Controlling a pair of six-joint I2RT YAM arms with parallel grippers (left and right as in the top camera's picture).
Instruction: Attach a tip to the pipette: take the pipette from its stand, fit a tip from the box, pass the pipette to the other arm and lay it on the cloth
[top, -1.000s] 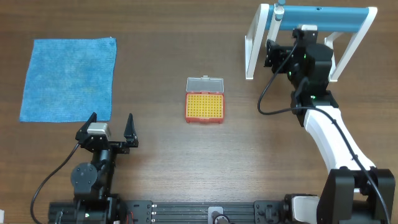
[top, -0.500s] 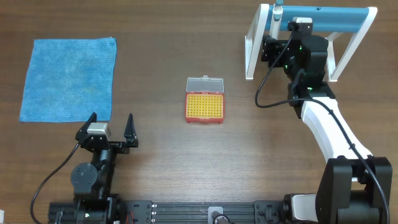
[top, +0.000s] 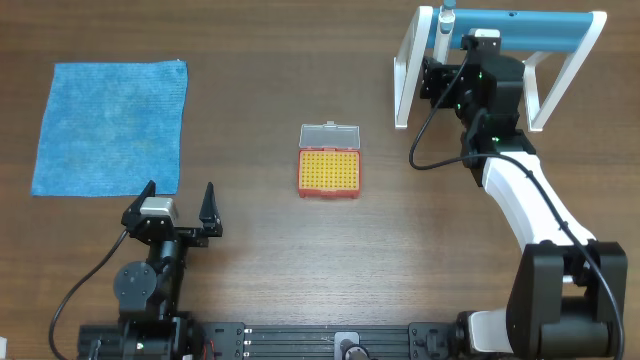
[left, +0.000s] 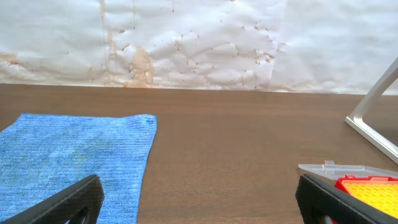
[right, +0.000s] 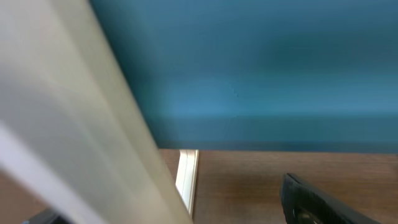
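The bench (top: 400, 260) is brown wood. The stand (top: 520, 20), the largest thing on it, is a white frame with a blue top bar at the far right corner. The blue cloth (top: 110, 128) lies flat at the far left, its edges a little uneven. The tip box (top: 329, 172) sits near the middle, orange-walled and filled with yellow tips, with its clear lid (top: 330, 133) folded back on the far side. The pipette (top: 447, 17) is the smallest: a pale cap and thin body hanging at the left end of the stand's bar.

A broad stretch of bare wood separates cloth, box and stand, all well apart from each other. The near half of the bench holds only the two arms. The stand's left white post is close to the pipette.

The right gripper (top: 430, 85) is at the stand's left end, just below the bar and near the pipette. Its fingers (right: 317, 199) are spread wide, with a white post and the blue bar close in front. I cannot tell whether they touch the pipette. The left gripper (top: 180, 186) rests near its base, just beside the cloth's near right corner. Its fingers are wide apart and hold nothing, far from the pipette.
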